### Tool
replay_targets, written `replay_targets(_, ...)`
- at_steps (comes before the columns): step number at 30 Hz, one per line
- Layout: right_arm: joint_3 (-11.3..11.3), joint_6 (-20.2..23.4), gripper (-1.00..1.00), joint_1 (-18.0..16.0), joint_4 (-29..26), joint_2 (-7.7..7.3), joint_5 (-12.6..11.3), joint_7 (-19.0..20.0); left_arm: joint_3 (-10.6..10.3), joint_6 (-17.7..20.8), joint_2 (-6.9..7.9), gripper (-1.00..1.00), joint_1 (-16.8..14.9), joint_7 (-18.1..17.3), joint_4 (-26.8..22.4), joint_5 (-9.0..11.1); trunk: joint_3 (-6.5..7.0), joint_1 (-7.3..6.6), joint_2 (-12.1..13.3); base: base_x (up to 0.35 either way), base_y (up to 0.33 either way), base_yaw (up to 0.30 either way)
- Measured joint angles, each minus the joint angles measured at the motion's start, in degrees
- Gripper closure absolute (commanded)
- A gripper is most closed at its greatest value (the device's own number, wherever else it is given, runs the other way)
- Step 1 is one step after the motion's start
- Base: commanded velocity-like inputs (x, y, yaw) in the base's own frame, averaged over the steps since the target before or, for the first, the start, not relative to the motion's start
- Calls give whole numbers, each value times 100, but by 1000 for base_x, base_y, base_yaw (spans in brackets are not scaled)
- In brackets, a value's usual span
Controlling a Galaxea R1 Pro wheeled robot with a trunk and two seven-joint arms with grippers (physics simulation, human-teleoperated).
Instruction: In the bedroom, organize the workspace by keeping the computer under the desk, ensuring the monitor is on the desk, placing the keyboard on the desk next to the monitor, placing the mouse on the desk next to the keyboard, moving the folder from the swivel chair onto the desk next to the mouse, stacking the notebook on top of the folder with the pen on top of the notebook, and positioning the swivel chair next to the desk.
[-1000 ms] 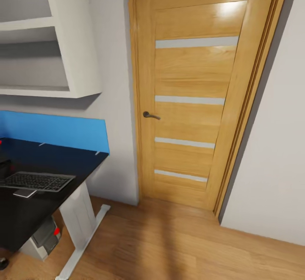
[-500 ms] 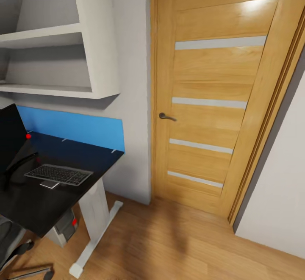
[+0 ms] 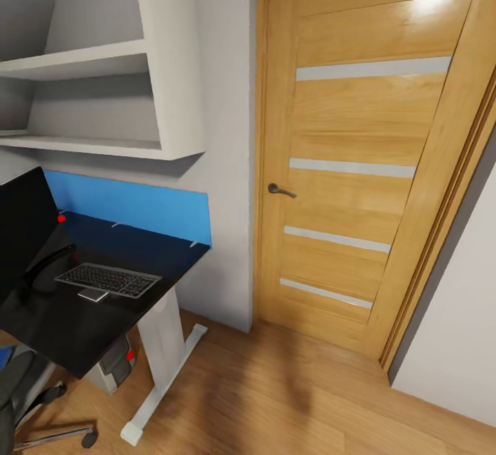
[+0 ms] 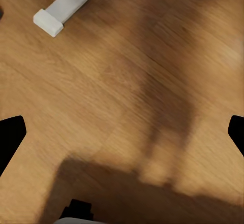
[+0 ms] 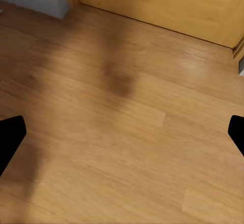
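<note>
The desk [image 3: 83, 331] has a glossy black top and a blue back panel and stands at the left of the head view. On it the keyboard [image 3: 107, 280] lies beside the black monitor [image 3: 24, 224], which the picture's edge cuts off. A small grey flat thing [image 3: 91, 294] lies just in front of the keyboard. The computer [image 3: 116, 367] sits on the floor under the desk. Part of the swivel chair [image 3: 17, 389] shows at the lower left. A blue edge of the folder shows on the chair; the mouse, notebook and pen are out of view. My left gripper [image 4: 122, 137] and right gripper [image 5: 122, 137] hang open over bare floor.
A closed wooden door [image 3: 358, 166] with a lever handle [image 3: 279, 190] fills the wall ahead. White wall shelves [image 3: 103, 97] hang above the desk. The desk's white foot [image 4: 56, 16] juts onto the wooden floor [image 3: 289, 400].
The whole head view has swung, so door and desk sit further right in the picture. More of the monitor and the swivel chair have come into view. Nothing on the desk has moved.
</note>
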Motion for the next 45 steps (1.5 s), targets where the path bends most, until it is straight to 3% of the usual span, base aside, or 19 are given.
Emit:
replay_targets(12,11,0,-100,2,3,2,5,1,-11,1,5,-100,-1,0,5,-2,0,0,0,0,0,19)
replay_targets(18,11,0,-100,1,-1,3,5,1,-16,0,6,-100,-2,0,5,-133,-1,0,-1,0,0,257)
replay_targets(45,19,0,-100,1,16,11,13,1,-16,0,6,-100,-1,0,10,-140,-1,0,-1,0,0,276)
